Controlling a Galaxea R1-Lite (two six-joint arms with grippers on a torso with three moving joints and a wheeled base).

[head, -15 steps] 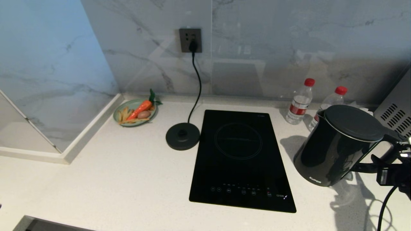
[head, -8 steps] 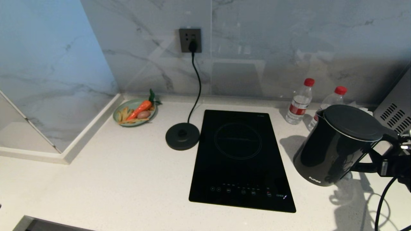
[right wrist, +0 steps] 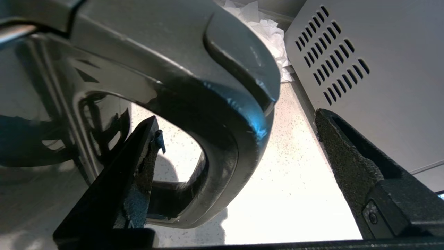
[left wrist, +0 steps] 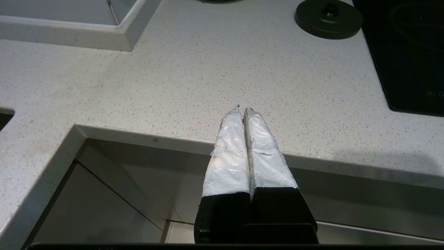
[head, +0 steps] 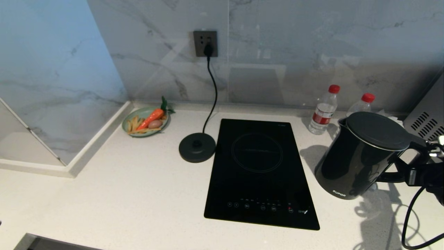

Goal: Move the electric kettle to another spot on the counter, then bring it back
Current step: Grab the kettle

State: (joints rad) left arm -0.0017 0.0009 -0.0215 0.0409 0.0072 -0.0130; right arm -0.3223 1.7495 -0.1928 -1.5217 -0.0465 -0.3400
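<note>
Standing on counter [head: 138, 194]: one electric kettle [head: 357, 156], two bottles [head: 324, 110].

Right gripper [right wrist: 239, 135] jaws spread wide; left gripper [left wrist: 244, 110] jaws together.

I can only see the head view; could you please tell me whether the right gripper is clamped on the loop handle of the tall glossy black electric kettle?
Observer: No. The right gripper is open. One finger reaches through the curved black loop handle of the tall glossy black electric kettle, and the other stands clear outside it.
Operator: Thank you. Where is the left gripper, please?
Observer: The left gripper is shut and empty, with its white-wrapped fingers pressed together near the front edge of the white speckled stone counter.
</note>
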